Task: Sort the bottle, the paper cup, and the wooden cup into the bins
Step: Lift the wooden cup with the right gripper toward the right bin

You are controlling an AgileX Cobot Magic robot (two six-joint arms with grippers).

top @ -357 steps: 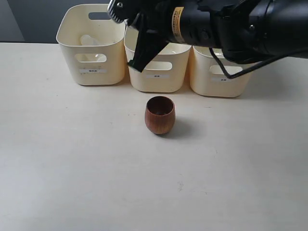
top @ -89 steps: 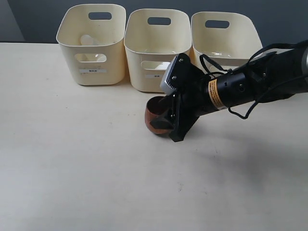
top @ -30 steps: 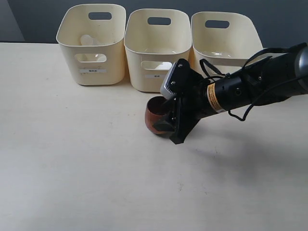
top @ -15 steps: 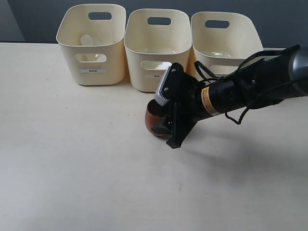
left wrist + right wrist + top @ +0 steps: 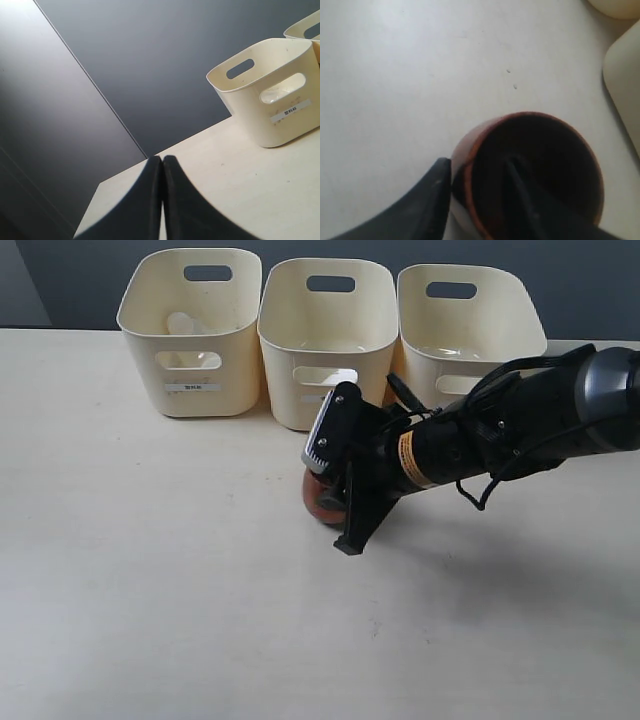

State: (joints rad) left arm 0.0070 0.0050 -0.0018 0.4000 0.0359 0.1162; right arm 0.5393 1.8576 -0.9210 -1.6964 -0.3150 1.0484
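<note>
The reddish-brown wooden cup (image 5: 316, 498) stands upright on the table in front of the middle bin (image 5: 325, 340). My right gripper (image 5: 338, 520) reaches in from the right and straddles the cup's near wall. In the right wrist view one finger (image 5: 432, 192) lies outside against the wooden cup (image 5: 470, 155), the other (image 5: 517, 180) inside with a gap, so the right gripper (image 5: 477, 167) is open. The bottle (image 5: 183, 326) lies in the left bin (image 5: 190, 390). The paper cup does not show. My left gripper (image 5: 162, 167) is shut on nothing, away from the objects.
Three cream bins stand in a row along the table's back edge, the right bin (image 5: 465, 350) just behind my right arm. The left wrist view shows the left bin (image 5: 272, 125) and a dark wall beyond the table's edge.
My right gripper has slid left and lower along the wooden cup over the last second. The cup itself has stayed where it stood.
</note>
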